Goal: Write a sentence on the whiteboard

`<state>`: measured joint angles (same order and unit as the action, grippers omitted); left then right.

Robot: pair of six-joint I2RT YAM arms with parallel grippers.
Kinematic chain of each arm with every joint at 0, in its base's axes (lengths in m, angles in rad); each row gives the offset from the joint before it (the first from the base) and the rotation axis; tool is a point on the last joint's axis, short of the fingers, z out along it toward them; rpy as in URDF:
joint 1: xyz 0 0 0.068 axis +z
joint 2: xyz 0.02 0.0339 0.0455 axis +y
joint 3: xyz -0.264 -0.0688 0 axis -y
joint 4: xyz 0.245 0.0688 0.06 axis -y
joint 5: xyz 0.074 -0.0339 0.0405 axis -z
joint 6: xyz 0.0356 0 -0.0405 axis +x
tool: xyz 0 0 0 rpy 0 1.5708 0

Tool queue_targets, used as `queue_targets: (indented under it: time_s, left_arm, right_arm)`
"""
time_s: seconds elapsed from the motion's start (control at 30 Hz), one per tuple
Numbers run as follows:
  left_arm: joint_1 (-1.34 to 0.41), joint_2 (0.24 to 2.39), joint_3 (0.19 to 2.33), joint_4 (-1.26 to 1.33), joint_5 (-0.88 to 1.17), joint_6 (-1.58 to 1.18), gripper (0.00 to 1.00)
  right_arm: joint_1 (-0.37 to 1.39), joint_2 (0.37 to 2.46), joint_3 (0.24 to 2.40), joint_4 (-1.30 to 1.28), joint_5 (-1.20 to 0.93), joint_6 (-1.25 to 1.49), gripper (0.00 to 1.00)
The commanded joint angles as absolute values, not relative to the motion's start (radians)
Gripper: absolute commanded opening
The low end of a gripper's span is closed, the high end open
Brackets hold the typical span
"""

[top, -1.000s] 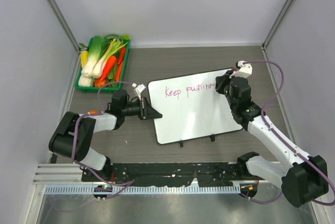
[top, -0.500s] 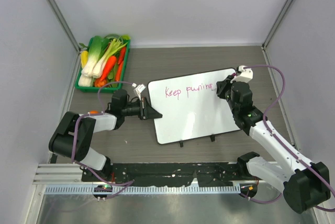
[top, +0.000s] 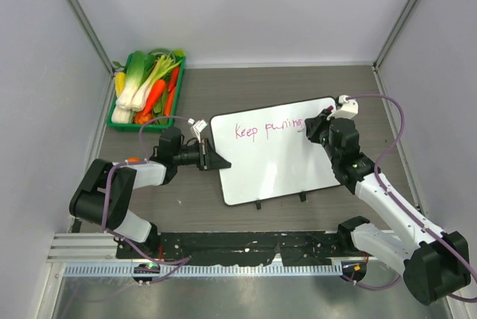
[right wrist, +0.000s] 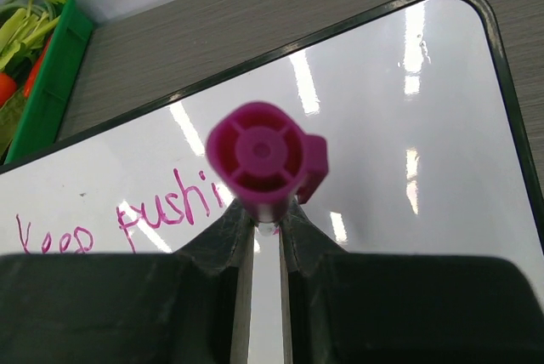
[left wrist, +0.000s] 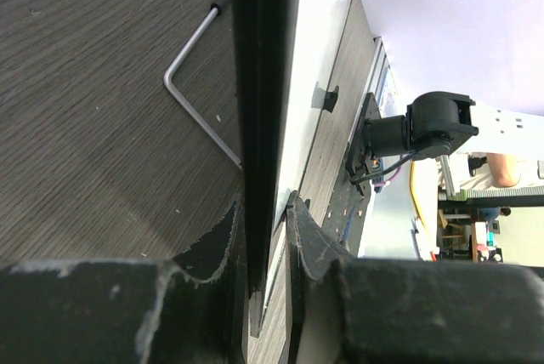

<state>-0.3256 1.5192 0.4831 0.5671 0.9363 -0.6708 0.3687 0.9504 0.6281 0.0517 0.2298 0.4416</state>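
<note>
The whiteboard [top: 276, 159] is propped at a slant mid-table, with "Keep pushing" in pink writing [top: 268, 128] along its far edge. My left gripper [top: 218, 161] is shut on the board's left rim. In the left wrist view the board shows edge-on [left wrist: 265, 83] between the two fingers of that gripper [left wrist: 265, 211]. My right gripper [top: 314, 124] is over the board's far right part, shut on a magenta marker [right wrist: 259, 156]. The marker's cap end faces the right wrist camera above the gripper [right wrist: 262, 215], and its tip is hidden. The board's surface [right wrist: 382, 126] fills that view.
A green tray of vegetables [top: 147, 88] stands at the far left, and its corner shows in the right wrist view [right wrist: 47, 75]. Two black clips [top: 258, 204] stick out from the board's near edge. A bent metal rod [left wrist: 191, 83] lies on the table under the board.
My right gripper with the marker has shifted slightly toward me, and the writing has grown by a letter or so. The left arm and board have not moved.
</note>
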Motion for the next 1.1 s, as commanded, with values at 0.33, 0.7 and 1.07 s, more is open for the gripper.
queue_targets:
  time_s: [0.33, 0.7, 1.07]
  left_arm:
    - [-0.348, 1.549, 0.471, 0.440, 0.755, -0.558, 0.00]
    - [-0.347, 1.549, 0.469, 0.439, 0.755, -0.557, 0.00]
    - [-0.347, 1.549, 0.472, 0.436, 0.753, -0.557, 0.00]
  right_arm:
    - [0.364, 0.790, 0.632, 0.120, 0.178, 0.506, 0.01]
    - [0.365, 0.719, 0.644, 0.121, 0.187, 0.496, 0.01]
    - [0.365, 0.758, 0.635, 0.127, 0.095, 0.485, 0.01]
